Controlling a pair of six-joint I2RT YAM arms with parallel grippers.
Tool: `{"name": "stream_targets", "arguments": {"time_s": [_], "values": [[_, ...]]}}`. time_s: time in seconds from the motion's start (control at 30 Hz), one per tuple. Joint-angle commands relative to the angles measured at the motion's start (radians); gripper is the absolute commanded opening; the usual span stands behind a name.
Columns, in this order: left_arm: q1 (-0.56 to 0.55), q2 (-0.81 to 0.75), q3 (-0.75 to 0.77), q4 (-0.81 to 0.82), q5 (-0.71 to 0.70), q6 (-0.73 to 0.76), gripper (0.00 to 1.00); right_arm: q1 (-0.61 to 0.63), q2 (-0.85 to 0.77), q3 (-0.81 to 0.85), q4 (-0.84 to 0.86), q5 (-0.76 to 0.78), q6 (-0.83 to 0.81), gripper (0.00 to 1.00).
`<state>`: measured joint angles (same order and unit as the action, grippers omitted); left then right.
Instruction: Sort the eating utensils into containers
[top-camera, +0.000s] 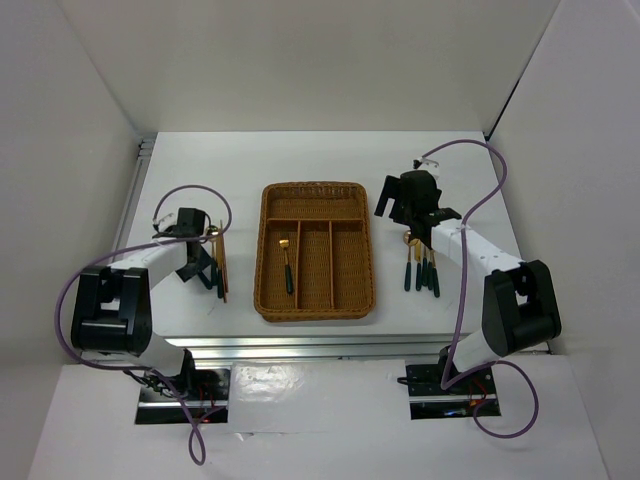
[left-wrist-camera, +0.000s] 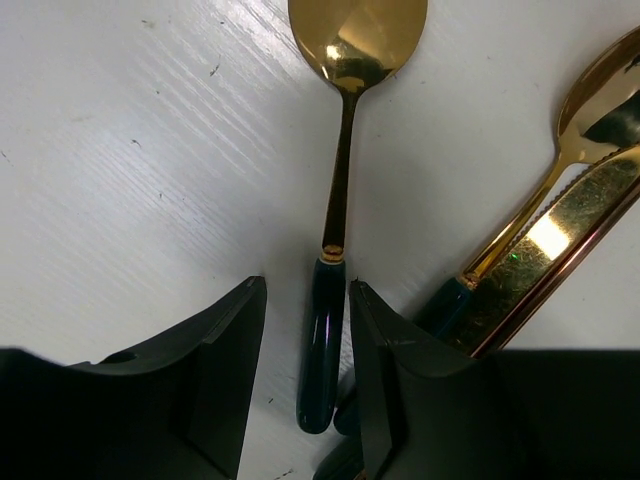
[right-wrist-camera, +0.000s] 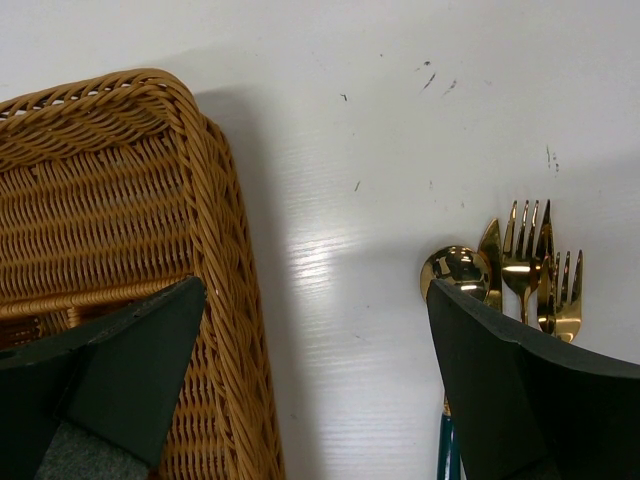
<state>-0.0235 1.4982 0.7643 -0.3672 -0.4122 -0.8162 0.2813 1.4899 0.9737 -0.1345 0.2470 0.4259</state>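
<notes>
**A:** What carries everything?

**B:** A white table (top-camera: 320, 160). At its middle lies a rectangular brown wicker cutlery tray (top-camera: 316, 187). Its long axis runs from near edge to far edge, with one crosswise slot at the far end and three long slots toward the near edge.

**A:** And the arms?

**B:** The black right gripper (right-wrist-camera: 316, 288) hovers over bare table beside the tray's far right corner, fingers (right-wrist-camera: 520, 390) spread wide, holding nothing. The black left gripper (left-wrist-camera: 307, 283) is low between the table's left edge and the tray. Its fingers (left-wrist-camera: 225, 370) are partly spread astride a handle, and a strip of table shows on one side, so no pinch.

**A:** Whose handle?

**B:** A slim spoon with gold bowl and dark green handle (left-wrist-camera: 338, 200), lying near-to-far, bowl toward the far edge. Just beside it, slanting, are one second gold spoon (left-wrist-camera: 590, 110), one serrated gold knife (left-wrist-camera: 560, 225), and thin copper-brown chopsticks (top-camera: 224, 275), count unclear. Their handles hide behind a finger.

**A:** The other side?

**B:** Five green-handled pieces (top-camera: 421, 270) lie side by side between tray and right edge, heads toward the far edge. Up close I see one spoon bowl (right-wrist-camera: 455, 270), two forks (right-wrist-camera: 523, 255) and two pointed gold tips (right-wrist-camera: 490, 240) I can't name. Their handles are cut off.

**A:** In the tray?

**B:** One gold-headed, green-handled utensil (top-camera: 287, 265) in the left long slot, along it, head toward the far edge. Spoon or fork, too small to tell.
</notes>
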Motion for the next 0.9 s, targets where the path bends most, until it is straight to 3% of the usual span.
{"name": "stream_targets", "arguments": {"time_s": [0.0,0.2,0.57,0.87], "values": [[0.005,0.031,0.044,-0.007,-0.017,0.012,0.53,-0.007,0.003,-0.004,0.03,0.014,0.004,1.0],[0.005,0.04,0.044,-0.007,-0.008,0.022,0.5,-0.007,0.003,-0.004,0.03,0.023,0.004,1.0],[0.005,0.05,0.053,-0.007,0.001,0.022,0.3,-0.007,0.003,-0.004,0.03,0.023,0.004,1.0],[0.005,-0.039,0.075,-0.052,0.01,0.031,0.25,-0.007,0.003,-0.004,0.03,0.023,0.004,1.0]]}}
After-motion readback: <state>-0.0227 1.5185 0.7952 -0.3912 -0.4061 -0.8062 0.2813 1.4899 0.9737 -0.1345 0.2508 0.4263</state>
